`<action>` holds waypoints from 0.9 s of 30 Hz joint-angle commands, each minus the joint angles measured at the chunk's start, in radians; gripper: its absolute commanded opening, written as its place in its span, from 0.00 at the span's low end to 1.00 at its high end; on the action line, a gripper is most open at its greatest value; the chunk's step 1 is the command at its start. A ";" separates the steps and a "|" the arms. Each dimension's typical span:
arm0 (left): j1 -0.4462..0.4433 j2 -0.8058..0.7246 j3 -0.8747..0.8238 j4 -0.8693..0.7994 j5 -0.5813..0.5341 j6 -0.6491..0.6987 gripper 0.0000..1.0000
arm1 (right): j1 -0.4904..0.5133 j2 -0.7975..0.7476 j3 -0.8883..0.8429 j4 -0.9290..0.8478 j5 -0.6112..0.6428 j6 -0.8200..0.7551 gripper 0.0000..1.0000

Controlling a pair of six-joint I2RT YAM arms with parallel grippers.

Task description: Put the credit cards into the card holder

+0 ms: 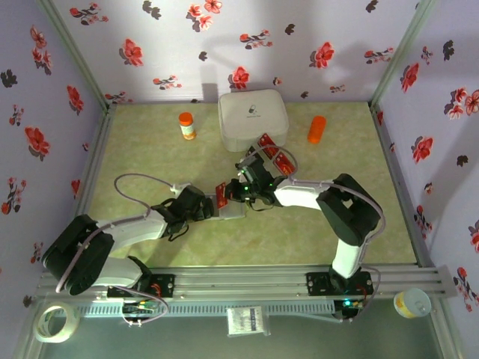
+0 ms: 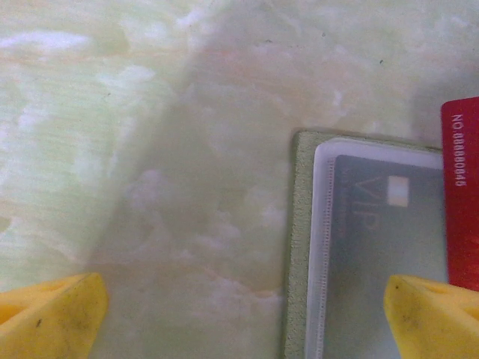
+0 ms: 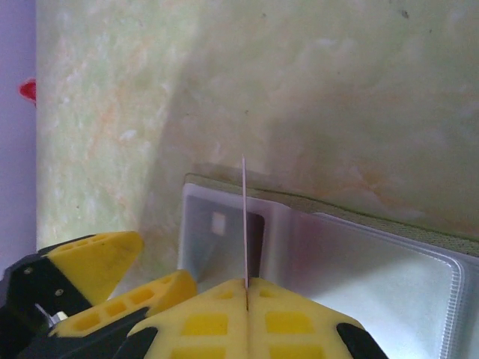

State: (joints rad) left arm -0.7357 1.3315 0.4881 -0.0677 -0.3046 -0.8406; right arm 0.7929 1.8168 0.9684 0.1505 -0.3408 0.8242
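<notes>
Card (image 3: 245, 217) edge-on over holder (image 3: 337, 209) (table (image 3: 299, 90) all around)

The table (image 1: 150, 164) has a pale green, marbled top. A white rounded box (image 1: 253, 118) stands at its far middle. Left of the box stands a small orange bottle (image 1: 186, 125), and right of it an orange tube (image 1: 316, 129). Red cards (image 1: 275, 153) lie at the box's front right corner, perhaps on something clear. Well in front of the box lies the open olive card holder (image 1: 233, 212).
</notes>
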 commanded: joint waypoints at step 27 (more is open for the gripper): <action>0.007 0.075 -0.019 -0.134 -0.011 -0.046 0.98 | -0.010 -0.094 -0.024 0.037 -0.029 0.033 0.00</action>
State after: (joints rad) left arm -0.7357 1.3567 0.5022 -0.0917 -0.3202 -0.8406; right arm 0.7956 1.8034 0.9592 0.1898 -0.3668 0.8497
